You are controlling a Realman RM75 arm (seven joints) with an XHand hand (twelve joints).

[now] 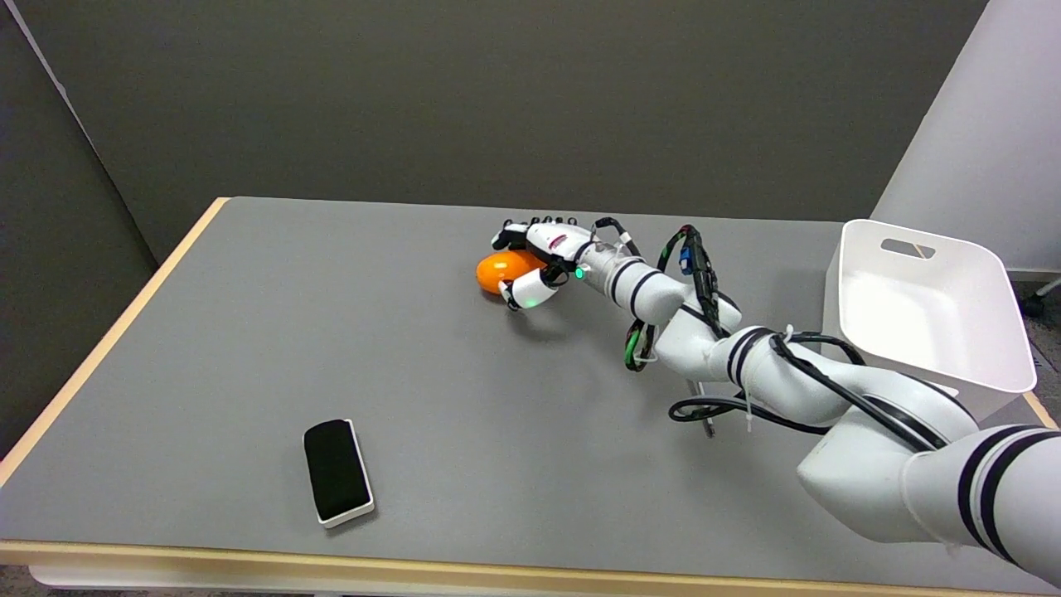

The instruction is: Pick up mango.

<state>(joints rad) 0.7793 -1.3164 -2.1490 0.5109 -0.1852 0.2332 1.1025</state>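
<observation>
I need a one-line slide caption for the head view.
Right hand wraps its fingers around the mango on the table.

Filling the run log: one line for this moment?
right hand: fingers around mango | mango: on table, not lifted | bin: right edge

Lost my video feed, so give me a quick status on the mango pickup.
Right hand wrapped around the orange, rounded mango, fingers closing on both sides. Mango on the grey table; lift not confirmed. Nothing in the way.
</observation>
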